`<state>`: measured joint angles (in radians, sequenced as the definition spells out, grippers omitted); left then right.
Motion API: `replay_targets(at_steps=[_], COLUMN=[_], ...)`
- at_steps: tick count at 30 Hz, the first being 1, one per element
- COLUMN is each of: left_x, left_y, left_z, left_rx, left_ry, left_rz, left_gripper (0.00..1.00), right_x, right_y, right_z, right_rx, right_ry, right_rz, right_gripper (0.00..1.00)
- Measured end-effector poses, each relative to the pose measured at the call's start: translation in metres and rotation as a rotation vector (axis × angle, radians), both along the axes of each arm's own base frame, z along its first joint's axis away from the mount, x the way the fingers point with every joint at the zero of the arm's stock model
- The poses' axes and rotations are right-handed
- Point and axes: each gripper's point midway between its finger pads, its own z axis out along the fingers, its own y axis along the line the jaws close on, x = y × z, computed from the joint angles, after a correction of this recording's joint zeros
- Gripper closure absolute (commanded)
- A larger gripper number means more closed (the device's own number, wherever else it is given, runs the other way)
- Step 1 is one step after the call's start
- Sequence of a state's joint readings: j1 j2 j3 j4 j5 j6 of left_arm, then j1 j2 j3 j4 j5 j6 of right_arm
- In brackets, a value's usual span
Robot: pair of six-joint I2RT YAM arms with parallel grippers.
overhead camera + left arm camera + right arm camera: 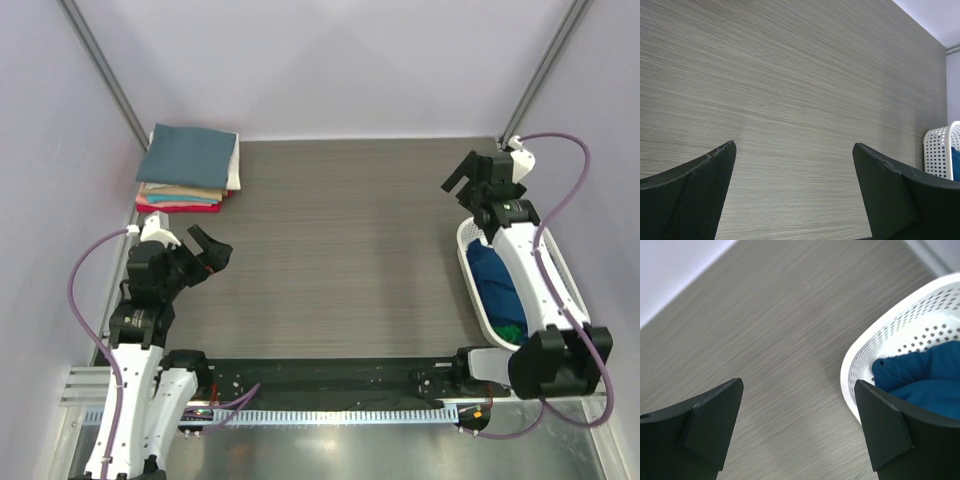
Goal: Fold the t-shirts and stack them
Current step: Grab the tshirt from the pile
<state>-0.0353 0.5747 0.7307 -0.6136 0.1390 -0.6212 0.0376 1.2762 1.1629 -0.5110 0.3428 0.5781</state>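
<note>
A stack of folded t-shirts (190,168) lies at the table's far left: slate-blue on top, then tan, teal and red, with white at the side. A navy blue t-shirt (497,282) lies crumpled in the white mesh basket (578,283) at the right, with a bit of bright green t-shirt (510,329) below it. The navy one also shows in the right wrist view (925,380). My left gripper (209,250) is open and empty above bare table near the stack. My right gripper (463,185) is open and empty above the table just beyond the basket's far end.
The wood-grain table (340,250) lies between the stack and the basket. Walls close the left, back and right sides. A black strip with a cable chain (330,400) runs along the near edge by the arm bases. The basket's rim (940,150) shows in the left wrist view.
</note>
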Motion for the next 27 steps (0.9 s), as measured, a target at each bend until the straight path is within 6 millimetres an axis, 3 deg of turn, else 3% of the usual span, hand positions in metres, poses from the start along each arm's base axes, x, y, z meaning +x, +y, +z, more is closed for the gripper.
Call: replay_targets(at_steps=[3,6,10,17,18,20,22,23,24,27], left_x=[-0.001,-0.002,-0.003,-0.004,-0.004,-0.004,-0.004,-0.004,-0.004,-0.004], left_y=[-0.001,-0.003,-0.008,-0.013,-0.014,-0.014,-0.015,-0.015,-0.015,-0.015], left_z=[0.0,0.0,0.001,0.0,0.0,0.0,0.0,0.0,-0.001,-0.001], left_rx=[-0.001,-0.004,-0.004,-0.012,-0.014,-0.016,-0.017,-0.017,-0.017,-0.017], left_ry=[0.003,0.0,-0.005,-0.001,0.001,0.001,0.001,0.001,0.002,0.004], left_rz=[-0.006,-0.023,-0.054,-0.086,-0.09,-0.093,-0.095,-0.096,-0.096,-0.096], left_gripper=[0.0,0.0,0.0,0.0,0.0,0.0,0.0,0.0,0.0,0.0], right_x=[-0.015,-0.04,-0.077,-0.113,-0.117,-0.124,-0.127,-0.13,-0.13,-0.13], right_y=[-0.015,-0.056,-0.109,-0.115,-0.115,-0.114,-0.114,-0.114,-0.114,-0.112], right_z=[0.024,0.02,-0.024,-0.105,-0.114,-0.127,-0.133,-0.134,-0.135,-0.136], right_rx=[-0.019,-0.03,-0.011,0.061,0.068,0.08,0.084,0.086,0.085,0.098], right_ry=[-0.064,-0.048,0.079,0.323,0.351,0.389,0.406,0.409,0.409,0.391], right_rz=[-0.019,-0.146,-0.351,-0.443,-0.449,-0.46,-0.465,-0.471,-0.473,-0.471], right_gripper=[0.0,0.0,0.01,0.02,0.14,0.29,0.56,0.73,0.99,0.99])
